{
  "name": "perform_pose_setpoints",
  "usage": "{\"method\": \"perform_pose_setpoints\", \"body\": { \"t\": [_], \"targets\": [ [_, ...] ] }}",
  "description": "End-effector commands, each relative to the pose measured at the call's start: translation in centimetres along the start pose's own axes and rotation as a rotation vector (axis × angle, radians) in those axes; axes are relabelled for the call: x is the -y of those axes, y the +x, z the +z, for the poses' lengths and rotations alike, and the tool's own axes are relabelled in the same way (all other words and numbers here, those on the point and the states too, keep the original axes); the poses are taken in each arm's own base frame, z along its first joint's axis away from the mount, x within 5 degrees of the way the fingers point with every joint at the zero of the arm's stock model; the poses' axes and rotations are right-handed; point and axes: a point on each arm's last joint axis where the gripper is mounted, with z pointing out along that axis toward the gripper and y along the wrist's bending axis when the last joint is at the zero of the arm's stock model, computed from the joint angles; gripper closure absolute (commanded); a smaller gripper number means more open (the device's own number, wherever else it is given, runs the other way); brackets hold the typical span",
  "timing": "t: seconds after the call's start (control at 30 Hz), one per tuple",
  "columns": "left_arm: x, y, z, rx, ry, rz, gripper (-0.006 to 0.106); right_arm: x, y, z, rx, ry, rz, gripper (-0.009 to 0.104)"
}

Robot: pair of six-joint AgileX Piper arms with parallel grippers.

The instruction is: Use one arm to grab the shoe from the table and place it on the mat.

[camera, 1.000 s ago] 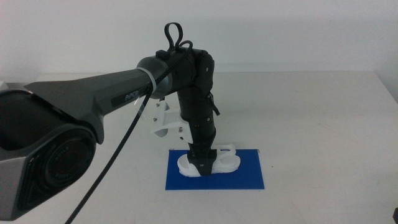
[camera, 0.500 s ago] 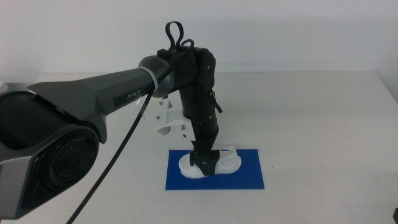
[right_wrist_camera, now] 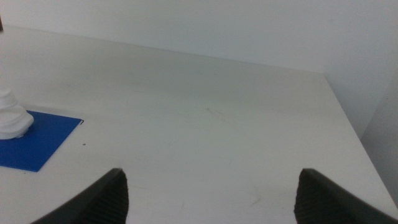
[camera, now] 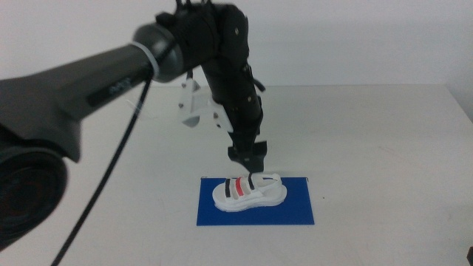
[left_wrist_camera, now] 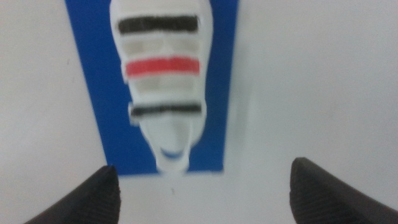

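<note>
The white shoe (camera: 250,193) with black and red straps lies flat on the blue mat (camera: 295,210), toward the mat's left half. My left gripper (camera: 249,164) hangs just above the shoe, clear of it, at the end of the black arm (camera: 111,74) coming in from the left. In the left wrist view the shoe (left_wrist_camera: 163,81) rests on the mat (left_wrist_camera: 87,93), and the left gripper (left_wrist_camera: 203,186) stands open with nothing between its jaws. The right gripper (right_wrist_camera: 211,180) is open over bare table (right_wrist_camera: 217,124), off to the side of the mat (right_wrist_camera: 37,140), and does not show in the middle view.
A white camera mount (camera: 196,111) sticks out from the left arm's wrist. The white table (camera: 384,148) stretches wide around the mat, with its far edge against a pale wall. The table's side edge (right_wrist_camera: 348,118) shows in the right wrist view.
The left gripper has let go of the shoe and risen straight up off it. The shoe stays on the mat, now fully uncovered.
</note>
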Motion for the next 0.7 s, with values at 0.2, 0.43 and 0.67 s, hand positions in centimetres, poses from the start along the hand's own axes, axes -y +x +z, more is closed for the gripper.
{"method": "perform_pose_setpoints", "body": {
  "t": [0.2,0.43,0.67],
  "targets": [
    [-2.6,0.1,-10.7,-0.027,0.168,0.098,0.007,0.0,-0.5,0.0,0.064,0.003,-0.021,0.017],
    [-4.1,-1.2,-16.4,0.078,0.348,0.373,0.007,0.0,-0.5,0.0,0.064,0.003,-0.021,0.017],
    [-5.0,-4.1,-22.2,0.504,0.498,0.885,0.007,0.0,-0.5,0.0,0.064,0.003,-0.021,0.017]
  ]
}}
